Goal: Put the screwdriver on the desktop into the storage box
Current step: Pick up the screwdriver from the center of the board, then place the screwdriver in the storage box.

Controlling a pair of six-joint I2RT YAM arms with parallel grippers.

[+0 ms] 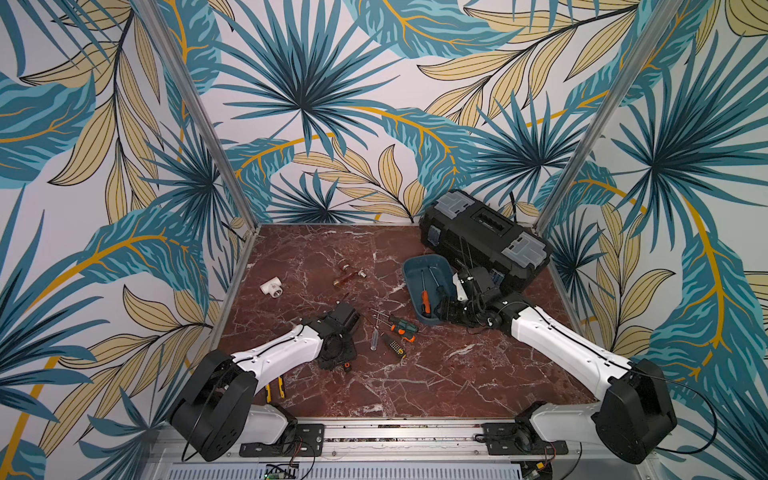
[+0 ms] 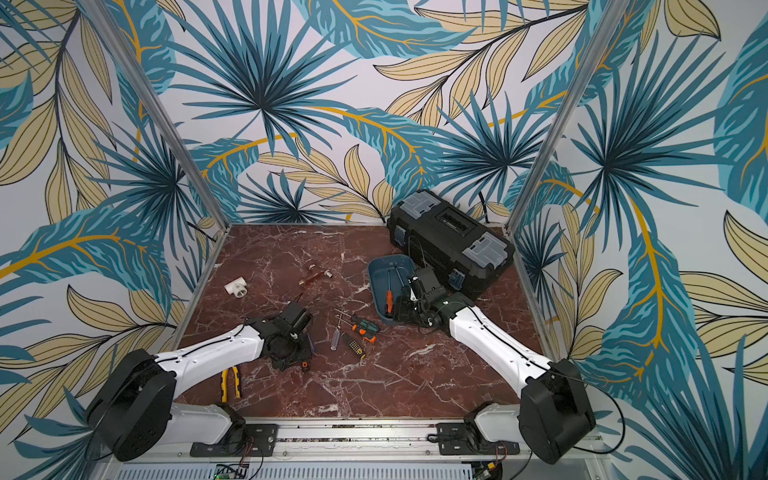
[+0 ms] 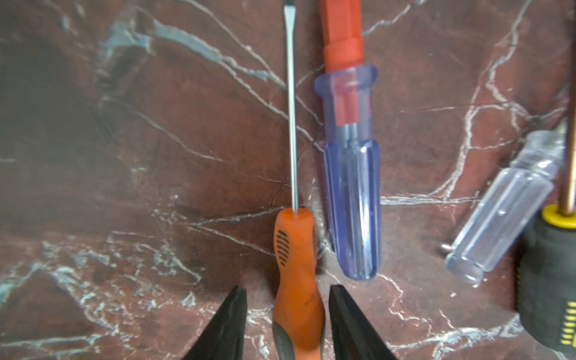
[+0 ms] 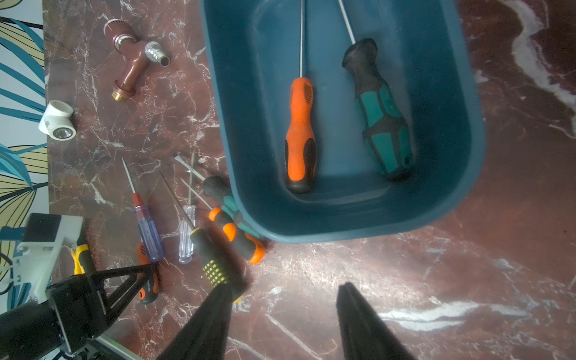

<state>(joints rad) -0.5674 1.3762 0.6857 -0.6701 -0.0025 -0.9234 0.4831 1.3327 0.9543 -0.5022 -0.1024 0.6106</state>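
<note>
On the reddish marble desktop (image 1: 415,382) lies a small orange-handled screwdriver (image 3: 296,280), its thin shaft pointing away from the wrist camera. My left gripper (image 3: 286,291) is open and straddles its handle, with a gap at one finger and the other almost touching. The teal storage box (image 1: 415,266) stands to the right and holds an orange-black screwdriver (image 4: 300,134) and a teal-black one (image 4: 383,118). My right gripper (image 4: 288,286) hangs open and empty over the desktop at the box's near end.
Several more screwdrivers lie between the arms: a blue clear-handled one (image 3: 352,187), a clear one (image 3: 505,212), a black-yellow one (image 3: 548,280), an orange-black one (image 4: 237,233). A black toolbox (image 1: 482,237), white pipe tee (image 1: 272,286), brown tap (image 1: 345,274) and pliers (image 2: 230,382) lie around.
</note>
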